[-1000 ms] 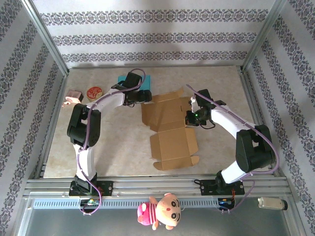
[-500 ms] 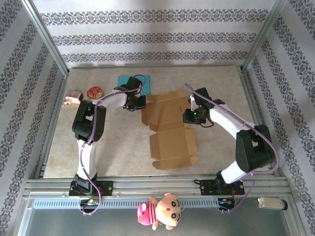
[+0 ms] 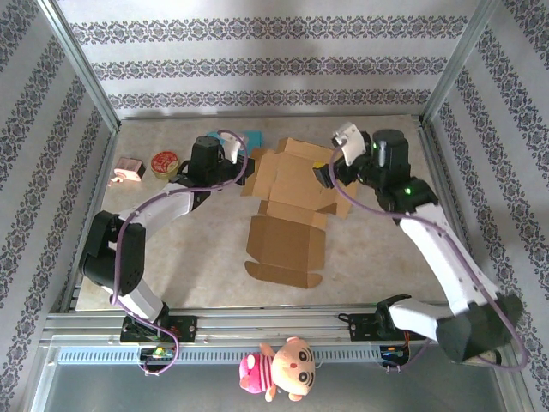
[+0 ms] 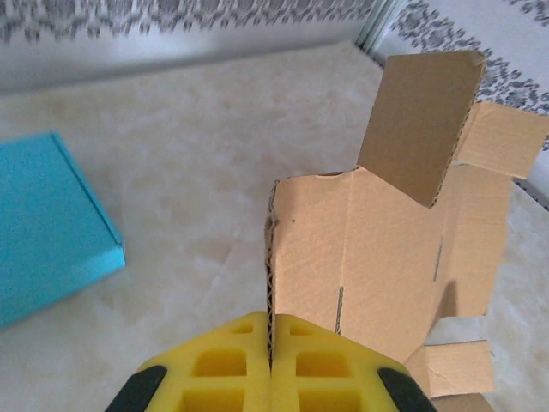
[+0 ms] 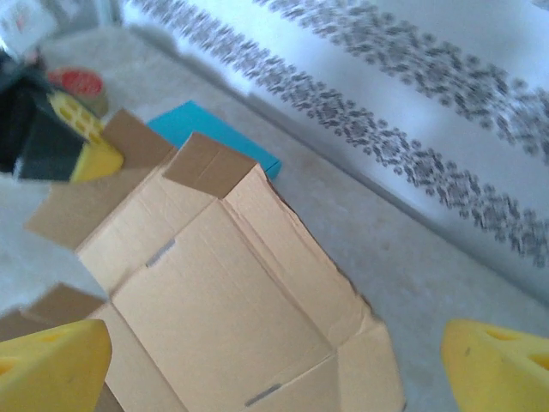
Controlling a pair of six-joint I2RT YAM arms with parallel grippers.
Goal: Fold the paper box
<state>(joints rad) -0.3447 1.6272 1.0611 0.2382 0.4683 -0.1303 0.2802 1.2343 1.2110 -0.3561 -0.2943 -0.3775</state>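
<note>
At the left edge of the paper box (image 3: 287, 210), the left claw (image 4: 270, 365) is clamped tight. Its two yellow fingers (image 4: 219, 369) meet with the corrugated rim of a side panel pinched between them. In the left wrist view that panel runs away from the claw, with a flap standing upright at its far end and a smaller flap folded out beside it.

Over the box's right side hangs the right claw (image 5: 274, 365), spread wide and holding nothing. One yellow fingertip (image 5: 51, 365) sits at each lower corner of the right wrist view, and brown cardboard lies beneath the gap. Whether this claw touches the box I cannot tell.

The box is an unfolded sheet of brown corrugated board in the middle of the table (image 3: 189, 257). Its far half is lifted between the two claws, with its walls partly raised. The near half lies flat on the table, flaps spread toward the arm bases.

Just beyond the box's far left corner lies a flat teal packet (image 4: 43, 223). Farther left, near the table's left edge, sit a round red tin (image 3: 164, 160) and a small pink object (image 3: 129, 167), well apart from the box. A plush doll (image 3: 279, 369) sits at the near rail between the arm bases, off the table.
</note>
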